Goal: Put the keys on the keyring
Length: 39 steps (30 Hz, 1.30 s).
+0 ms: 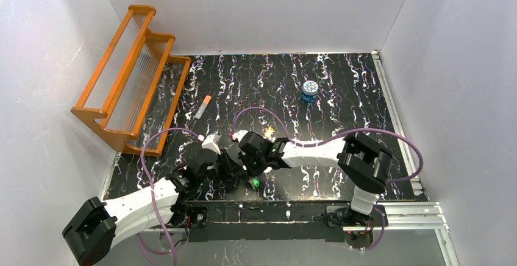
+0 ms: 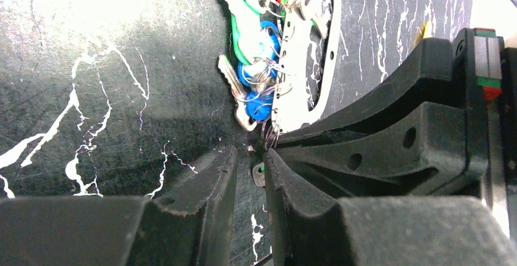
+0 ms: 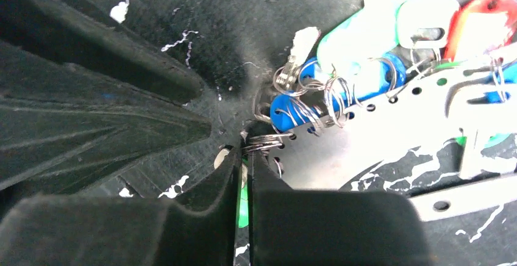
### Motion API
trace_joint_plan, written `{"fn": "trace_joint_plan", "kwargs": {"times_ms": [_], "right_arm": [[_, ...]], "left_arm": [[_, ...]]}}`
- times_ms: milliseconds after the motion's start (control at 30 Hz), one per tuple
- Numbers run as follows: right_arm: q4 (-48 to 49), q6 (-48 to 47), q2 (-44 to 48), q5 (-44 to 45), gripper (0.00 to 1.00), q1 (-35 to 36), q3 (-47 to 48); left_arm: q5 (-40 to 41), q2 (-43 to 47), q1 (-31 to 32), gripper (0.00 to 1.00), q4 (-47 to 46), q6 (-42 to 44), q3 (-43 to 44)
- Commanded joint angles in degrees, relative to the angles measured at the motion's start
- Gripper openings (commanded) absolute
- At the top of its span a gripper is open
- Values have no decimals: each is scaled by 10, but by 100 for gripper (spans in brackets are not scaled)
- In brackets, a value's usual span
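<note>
Black marbled surface (image 1: 341, 95) between white walls (both arms meet near its front edge). The cream keyring (image 3: 378, 119) lies flat there, with green, blue and red keys (image 2: 250, 34) clustered along its band. Right end effector (image 3: 245, 150) pinches a small wire ring (image 3: 265, 141) at the keyring's end. The left end effector (image 2: 250, 153) has its jaws narrowly apart, and I cannot tell whether it holds anything.

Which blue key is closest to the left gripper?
The lowest blue key in the left wrist view, just above the left gripper tips. The other blue keys sit higher, farther along the keyring.
</note>
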State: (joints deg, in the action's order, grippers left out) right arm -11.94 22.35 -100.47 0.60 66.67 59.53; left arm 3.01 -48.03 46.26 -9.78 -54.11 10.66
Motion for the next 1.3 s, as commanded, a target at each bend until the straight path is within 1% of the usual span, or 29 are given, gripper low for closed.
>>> {"fn": "trace_joint_plan", "kwargs": {"times_ms": [0,100,233,333,433,600,767,800,867,900,933,1033,1133,1267], "right_arm": [[-41,4,5,95,6,5,1],[-36,2,29,106,1,5,-14],[-22,-4,66,87,1,2,-40],[-5,-6,88,41,1,-13,-66],[17,-5,106,-27,1,-40,-97],[45,-2,124,-112,1,-81,-135],[62,10,143,-149,1,-112,-154],[62,11,144,-153,3,-117,-154],[58,12,148,-155,18,-121,-151],[53,13,150,-153,24,-122,-148],[49,14,152,-150,28,-122,-145],[30,16,164,-132,30,-122,-133],[18,17,183,-108,29,-122,-123],[11,16,203,-99,29,-119,-112]], "left_arm": [[11,1,2,22,3,-3,-6],[11,4,3,22,3,-3,-8],[12,8,3,22,2,-4,-11],[11,11,3,22,3,1,-10],[13,9,3,22,4,6,-7],[13,2,3,22,2,12,-1],[10,-3,2,22,-7,12,-3],[10,-5,3,22,-7,12,-3],[9,-7,3,22,-9,12,-3],[8,-7,2,22,-10,12,-2],[8,-8,3,22,-11,12,-3],[8,-9,3,22,-13,12,-4],[8,-9,3,22,-17,10,-6],[7,-14,3,22,-20,10,-8]]}}
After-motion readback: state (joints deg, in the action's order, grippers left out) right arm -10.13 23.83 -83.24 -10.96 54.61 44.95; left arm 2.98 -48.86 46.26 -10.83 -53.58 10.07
